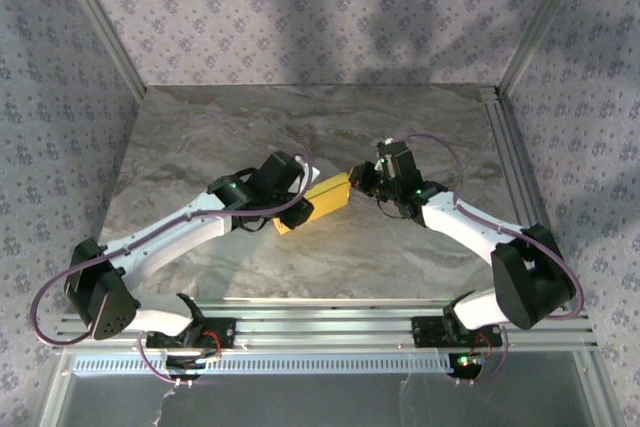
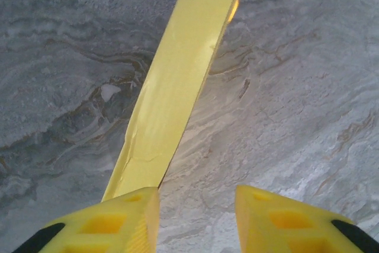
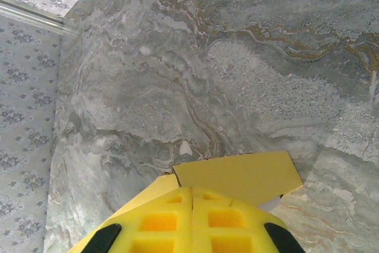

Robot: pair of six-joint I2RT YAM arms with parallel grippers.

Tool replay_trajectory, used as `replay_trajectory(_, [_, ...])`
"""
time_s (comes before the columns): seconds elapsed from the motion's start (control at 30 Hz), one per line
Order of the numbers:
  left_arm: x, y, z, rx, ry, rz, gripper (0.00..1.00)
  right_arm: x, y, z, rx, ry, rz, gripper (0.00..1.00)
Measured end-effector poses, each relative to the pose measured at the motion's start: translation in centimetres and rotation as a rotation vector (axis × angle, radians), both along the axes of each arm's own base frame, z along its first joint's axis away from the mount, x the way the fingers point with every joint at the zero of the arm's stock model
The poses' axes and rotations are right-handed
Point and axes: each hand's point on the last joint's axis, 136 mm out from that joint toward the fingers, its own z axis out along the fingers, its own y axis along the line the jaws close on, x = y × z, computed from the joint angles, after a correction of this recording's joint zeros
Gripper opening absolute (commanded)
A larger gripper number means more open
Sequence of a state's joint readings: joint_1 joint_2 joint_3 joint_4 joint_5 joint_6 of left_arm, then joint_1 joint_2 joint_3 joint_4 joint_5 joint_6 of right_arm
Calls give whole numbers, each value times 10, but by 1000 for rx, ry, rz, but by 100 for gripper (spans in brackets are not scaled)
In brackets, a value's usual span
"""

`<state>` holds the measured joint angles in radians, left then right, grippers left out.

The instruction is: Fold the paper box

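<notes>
The paper box (image 1: 325, 199) stands on edge mid-table between the two arms. In the left wrist view it (image 2: 177, 81) runs as a long yellow strip from the top edge down to my left finger. My left gripper (image 2: 195, 197) (image 1: 298, 212) is open at the box's near end. Its left finger (image 2: 130, 217) sits against the box, and bare marble shows between the fingers. My right gripper (image 3: 191, 191) (image 1: 358, 179) is shut at the box's far end, its fingers pressed together. A yellow flap (image 3: 243, 176) with a sliver of white beneath it pokes out past the tips.
The grey marble table (image 1: 300, 127) has patterned walls at the back and sides. An aluminium rail (image 1: 505, 137) runs along the right edge. More rails (image 1: 320, 327) run across the front, where the arm bases stand.
</notes>
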<state>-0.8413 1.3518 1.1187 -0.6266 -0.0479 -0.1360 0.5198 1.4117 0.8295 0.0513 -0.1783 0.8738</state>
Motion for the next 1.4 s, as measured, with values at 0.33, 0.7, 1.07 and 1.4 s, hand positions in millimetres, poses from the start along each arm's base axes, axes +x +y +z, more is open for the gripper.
replay_trajectory(0.33, [-5,24,19,-118,4,177,23,-4,-3,0,-9,4,-5,4])
replay_trajectory(0.7, [-8,28,8,-213,59,302,22,-25,-11,-2,-24,-42,-18,7])
replay_trajectory(1.07, [-11,14,-9,-266,115,306,22,-72,-60,-94,-206,175,-76,25])
replay_trajectory(1.4, [7,35,-26,-218,114,392,25,-93,-54,-72,-201,155,-72,54])
